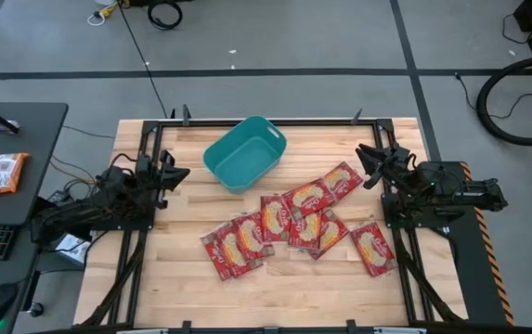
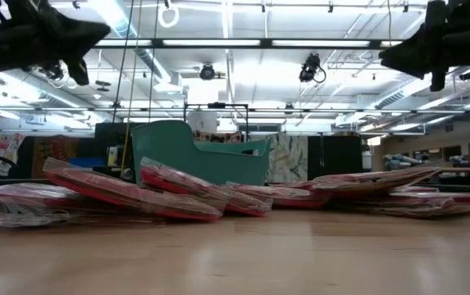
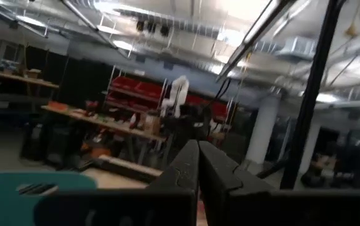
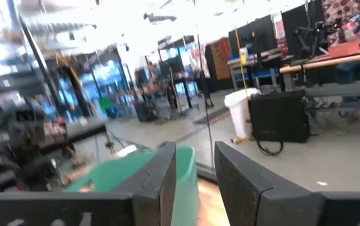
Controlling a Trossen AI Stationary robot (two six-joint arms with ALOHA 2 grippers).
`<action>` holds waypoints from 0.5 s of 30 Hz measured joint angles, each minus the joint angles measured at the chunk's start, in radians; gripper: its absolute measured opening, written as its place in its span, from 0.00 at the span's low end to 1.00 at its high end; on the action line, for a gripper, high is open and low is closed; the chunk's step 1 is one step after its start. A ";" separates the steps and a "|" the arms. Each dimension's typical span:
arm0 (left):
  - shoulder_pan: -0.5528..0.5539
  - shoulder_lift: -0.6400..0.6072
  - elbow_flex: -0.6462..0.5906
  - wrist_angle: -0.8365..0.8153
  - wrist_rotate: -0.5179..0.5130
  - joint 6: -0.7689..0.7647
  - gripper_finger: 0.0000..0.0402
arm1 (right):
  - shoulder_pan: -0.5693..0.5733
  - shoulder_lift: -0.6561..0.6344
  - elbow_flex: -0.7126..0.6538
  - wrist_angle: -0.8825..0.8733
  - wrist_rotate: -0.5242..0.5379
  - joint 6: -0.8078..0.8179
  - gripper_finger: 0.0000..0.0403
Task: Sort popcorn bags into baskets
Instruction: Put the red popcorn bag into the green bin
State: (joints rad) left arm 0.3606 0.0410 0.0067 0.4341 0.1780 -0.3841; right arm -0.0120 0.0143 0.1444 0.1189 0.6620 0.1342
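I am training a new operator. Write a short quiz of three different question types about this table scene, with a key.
1. True or false: the teal basket already holds a popcorn bag.
2. Which gripper has its fingers apart? A. left gripper B. right gripper
3. Fill in: the popcorn bags lie on the wooden ____.

Key: 1. false, the basket is empty. 2. B; the left one is shut. 3. table.

Bright overhead strip lights glare in the low view; both wrist views smeared with blur; table (image 1: 284, 288) evenly lit, faint shadows.
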 joint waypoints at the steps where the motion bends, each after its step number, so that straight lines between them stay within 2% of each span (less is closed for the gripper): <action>1: 0.000 0.000 0.000 0.022 0.000 -0.027 0.02 | 0.000 0.000 0.000 0.021 -0.003 0.001 0.28; 6: 0.000 -0.001 0.003 0.113 0.005 -0.128 0.02 | 0.000 0.000 0.000 0.093 -0.083 0.002 0.28; 12: 0.000 0.004 0.010 0.107 0.029 -0.135 0.02 | 0.000 0.001 0.000 0.134 -0.183 0.064 0.28; 15: 0.000 0.009 0.010 0.091 0.084 -0.147 0.02 | -0.002 0.027 0.000 0.145 -0.195 0.117 0.28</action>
State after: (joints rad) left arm 0.3607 0.0496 0.0171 0.5250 0.2620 -0.5312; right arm -0.0139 0.0417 0.1442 0.2643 0.4668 0.2508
